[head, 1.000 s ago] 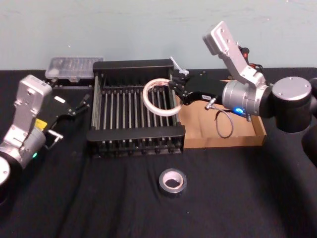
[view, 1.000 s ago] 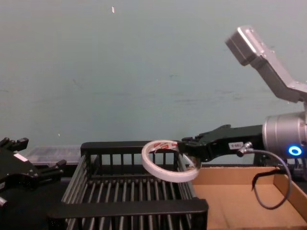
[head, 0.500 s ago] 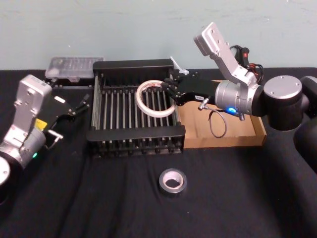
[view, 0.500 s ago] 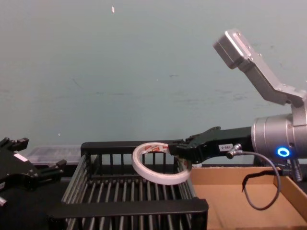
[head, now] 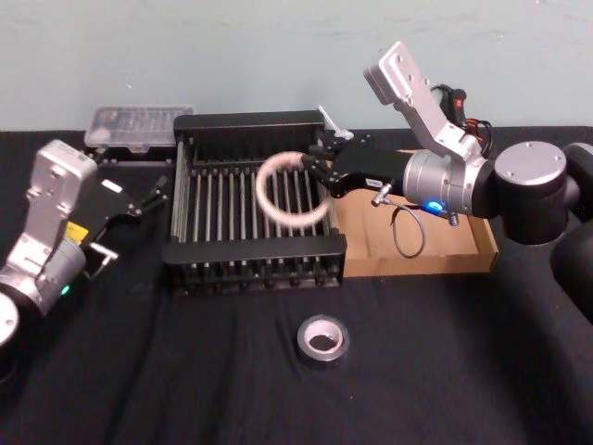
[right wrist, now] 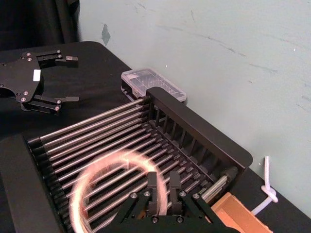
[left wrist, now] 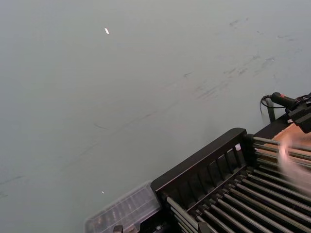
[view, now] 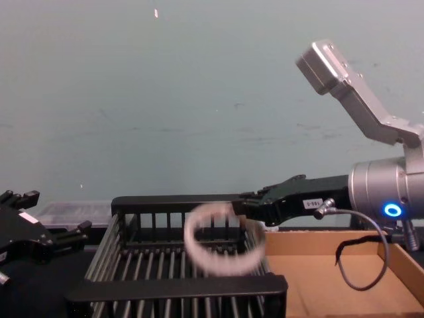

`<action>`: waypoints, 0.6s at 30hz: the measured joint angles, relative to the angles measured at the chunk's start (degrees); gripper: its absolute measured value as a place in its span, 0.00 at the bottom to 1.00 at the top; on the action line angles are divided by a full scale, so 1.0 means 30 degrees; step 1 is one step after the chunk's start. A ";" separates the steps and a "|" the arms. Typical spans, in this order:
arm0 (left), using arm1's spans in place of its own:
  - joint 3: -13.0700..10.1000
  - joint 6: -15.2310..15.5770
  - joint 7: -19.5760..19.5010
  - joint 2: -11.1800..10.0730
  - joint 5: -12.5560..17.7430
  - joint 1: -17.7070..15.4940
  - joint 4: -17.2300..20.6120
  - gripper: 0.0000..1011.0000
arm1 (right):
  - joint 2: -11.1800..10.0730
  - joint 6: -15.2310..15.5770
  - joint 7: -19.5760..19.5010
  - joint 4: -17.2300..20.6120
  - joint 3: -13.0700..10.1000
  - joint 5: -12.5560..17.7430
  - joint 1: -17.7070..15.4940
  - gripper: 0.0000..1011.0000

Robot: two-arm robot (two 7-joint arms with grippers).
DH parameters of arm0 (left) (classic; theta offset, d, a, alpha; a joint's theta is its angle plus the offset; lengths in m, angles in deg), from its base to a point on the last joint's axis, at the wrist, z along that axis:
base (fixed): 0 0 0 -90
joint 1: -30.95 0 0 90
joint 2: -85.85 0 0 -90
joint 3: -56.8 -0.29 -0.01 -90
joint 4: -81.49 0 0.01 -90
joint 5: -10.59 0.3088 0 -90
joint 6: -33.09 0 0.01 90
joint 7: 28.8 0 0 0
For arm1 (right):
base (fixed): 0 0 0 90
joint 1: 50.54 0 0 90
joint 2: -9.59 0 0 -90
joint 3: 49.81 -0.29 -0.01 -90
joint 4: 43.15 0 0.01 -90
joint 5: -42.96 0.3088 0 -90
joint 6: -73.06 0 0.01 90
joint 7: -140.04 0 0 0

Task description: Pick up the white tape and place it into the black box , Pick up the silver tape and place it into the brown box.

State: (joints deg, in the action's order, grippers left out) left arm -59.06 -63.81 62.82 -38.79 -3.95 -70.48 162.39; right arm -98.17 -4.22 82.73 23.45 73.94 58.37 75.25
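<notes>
The white tape (head: pixel 290 196) is a blurred ring in mid-air over the right half of the black box (head: pixel 250 120), just below my right gripper (head: pixel 321 168). That gripper is open and the tape (view: pixel 222 239) hangs free under its tips (view: pixel 250 206). In the right wrist view the tape (right wrist: pixel 104 162) smears above the basket bars (right wrist: pixel 97 131). On the black cloth in front of the basket lies the silver tape (head: pixel 322 340). The brown box (head: pixel 463 264) sits to the basket's right, under my right arm. My left gripper (head: pixel 153 195) rests open left of the basket.
A clear plastic case (head: pixel 139 125) lies behind the basket's left corner. A white cord (head: pixel 329 119) sticks up at the basket's back right corner. A cable loop (head: pixel 406 232) dangles from my right arm over the cardboard tray. The wall stands close behind.
My right gripper carried the white tape leftward over the basket and has let go. The tape now drops, blurred, toward the bars. The left arm has not moved.
</notes>
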 joint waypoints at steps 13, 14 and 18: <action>0.0000 0.0000 0.0000 -0.0001 0.0000 0.0000 0.0000 0.99 | -0.0021 0.0022 -0.0024 0.0030 -0.0019 0.0015 -0.0021 0.54; 0.0000 0.0000 0.0001 -0.0001 0.0001 0.0000 0.0000 0.99 | -0.0022 0.0024 -0.0025 0.0032 -0.0019 0.0016 -0.0022 0.56; 0.0001 0.0000 0.0000 0.0000 -0.0001 0.0000 0.0000 0.99 | -0.0027 0.0028 -0.0024 0.0040 -0.0020 0.0025 -0.0032 0.70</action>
State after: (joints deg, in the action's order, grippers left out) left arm -59.06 -63.81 62.82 -38.79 -3.96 -70.48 162.39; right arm -98.25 -4.14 82.66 23.57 73.88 58.45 75.15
